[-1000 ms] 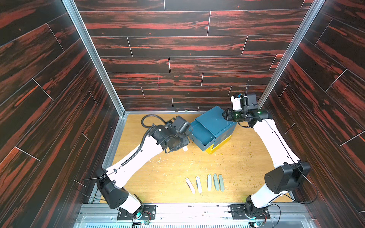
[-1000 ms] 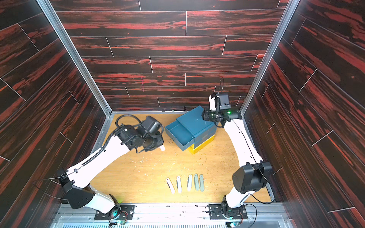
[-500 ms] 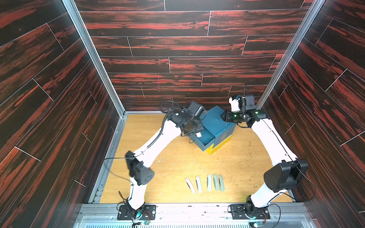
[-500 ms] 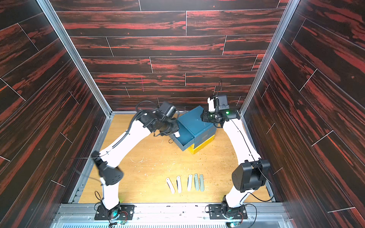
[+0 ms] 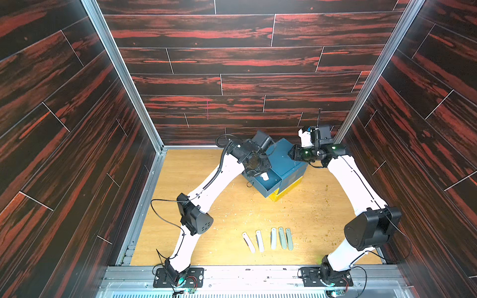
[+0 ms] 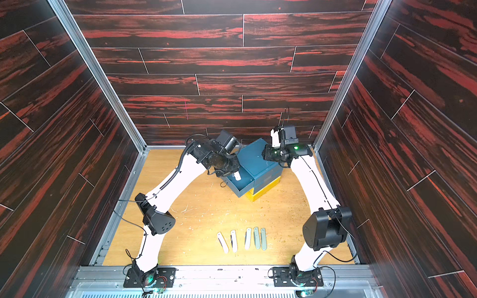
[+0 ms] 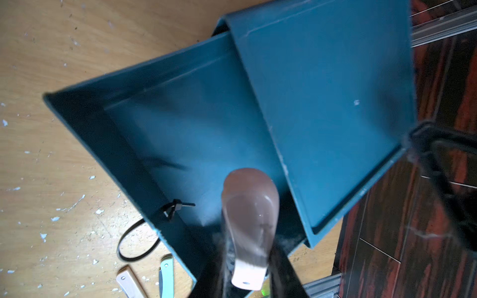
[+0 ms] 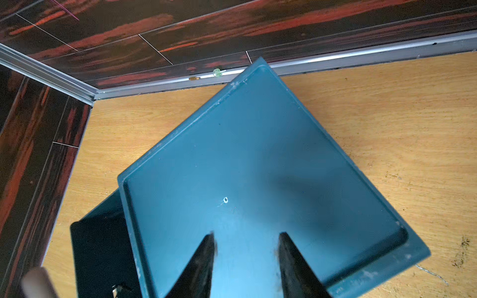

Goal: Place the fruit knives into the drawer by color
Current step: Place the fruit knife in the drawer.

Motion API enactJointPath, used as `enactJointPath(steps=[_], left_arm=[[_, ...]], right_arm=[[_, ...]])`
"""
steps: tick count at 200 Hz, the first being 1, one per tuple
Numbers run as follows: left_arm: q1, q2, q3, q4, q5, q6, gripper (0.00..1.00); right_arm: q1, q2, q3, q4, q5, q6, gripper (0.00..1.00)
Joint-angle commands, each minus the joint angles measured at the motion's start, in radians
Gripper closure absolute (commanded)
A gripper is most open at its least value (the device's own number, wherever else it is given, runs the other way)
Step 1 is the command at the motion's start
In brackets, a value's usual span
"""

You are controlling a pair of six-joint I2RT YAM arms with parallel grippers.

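Gripping a pale knife (image 7: 249,222) at one end, the left tool (image 7: 247,273) has its jaws closed narrowly on the slim, slightly curved folded body. The gripped end is whitish with a small rivet. The rounded free end looks shaded brown in the left wrist view and points towards the wrist camera. In both top views only a white tip of it shows below the tool, above the drawer's floor.

Five more knives (image 5: 273,238) lie in a neat row on the worktop (image 5: 206,232), near its front edge and well apart from the drawer. Three are whitish, on the left arm's side, and two are grey-green, on the right arm's side. They lie close beside one another, roughly parallel.

The drawer is teal and pulled out of a teal box (image 8: 258,154), which stands on a yellow box (image 5: 284,192) near the back wall. A black loop (image 7: 135,243) hangs at the drawer's front wall. A small white speck (image 8: 225,200) marks the box's recessed top.

The right tool (image 8: 247,258) is over that top with its jaws partly open and nothing between them. I cannot tell whether it touches the box. In the top views the left wrist hides the drawer's inner part. The worktop is scratched wood, flecked with crumbs.
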Motion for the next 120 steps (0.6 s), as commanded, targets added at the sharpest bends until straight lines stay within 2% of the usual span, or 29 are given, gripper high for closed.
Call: enactJointPath(steps=[1,120], left_arm=[[0.005,-0.010,-0.020,-0.041,0.002,-0.015,0.98],[0.020,0.036,-0.050,0.002,0.005,-0.029,0.98]], right_arm=[[0.002,-0.007,-0.010,0.005,-0.012,0.007,0.56],[0.002,-0.014,-0.024,0.011,-0.011,0.005,0.56]])
